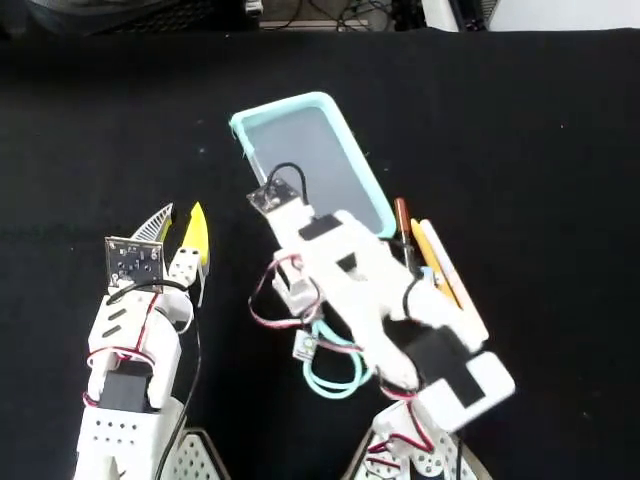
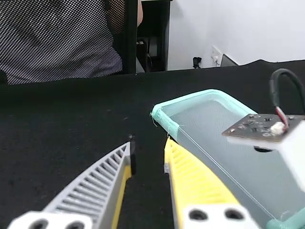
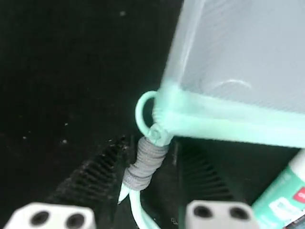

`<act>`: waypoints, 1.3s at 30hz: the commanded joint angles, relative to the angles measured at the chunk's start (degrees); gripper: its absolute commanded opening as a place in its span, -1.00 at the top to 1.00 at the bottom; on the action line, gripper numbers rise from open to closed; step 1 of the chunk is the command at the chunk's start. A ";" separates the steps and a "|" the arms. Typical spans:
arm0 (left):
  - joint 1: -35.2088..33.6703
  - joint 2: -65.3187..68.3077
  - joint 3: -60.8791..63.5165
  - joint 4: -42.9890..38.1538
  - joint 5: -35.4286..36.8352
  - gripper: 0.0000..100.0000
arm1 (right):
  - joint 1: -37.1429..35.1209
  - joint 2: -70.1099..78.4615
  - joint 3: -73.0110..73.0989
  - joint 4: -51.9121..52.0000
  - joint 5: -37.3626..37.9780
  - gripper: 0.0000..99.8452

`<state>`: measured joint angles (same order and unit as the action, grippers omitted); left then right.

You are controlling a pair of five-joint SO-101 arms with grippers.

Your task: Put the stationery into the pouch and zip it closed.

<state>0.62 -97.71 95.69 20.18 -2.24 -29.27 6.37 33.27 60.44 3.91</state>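
The teal mesh pouch [image 1: 300, 150] lies flat at the table's middle back. My right arm [image 1: 370, 290] reaches over its near end, hiding the gripper underneath. In the right wrist view, the right gripper [image 3: 148, 167] is closing on the grey-wrapped zip pull cord [image 3: 145, 160] at the pouch corner [image 3: 164, 112]. The cord's teal loop [image 1: 335, 378] trails from under the arm. Pencils [image 1: 432, 255] lie beside the pouch on the right. My left gripper [image 2: 147, 155] stands open and holds nothing, just left of the pouch.
A teal-labelled stationery item [image 3: 281, 200] lies close to the pouch's near edge. The right arm's camera board [image 2: 259, 129] hangs over the mesh. Black cloth [image 1: 90, 140] covers the table; its far edge runs along the back.
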 commanded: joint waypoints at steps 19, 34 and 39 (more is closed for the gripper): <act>-0.31 -0.44 -0.40 -1.32 -0.62 0.73 | 8.18 -16.48 7.96 0.53 7.74 0.97; 7.96 12.92 -6.55 -0.70 -3.87 0.63 | 8.09 -36.44 15.60 -9.41 10.81 0.97; 3.74 29.36 -21.23 9.58 -3.78 0.62 | 8.09 -36.79 6.64 -6.15 16.79 0.97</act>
<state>5.89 -76.97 85.49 24.40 -5.76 -21.36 -28.62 47.16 52.79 18.51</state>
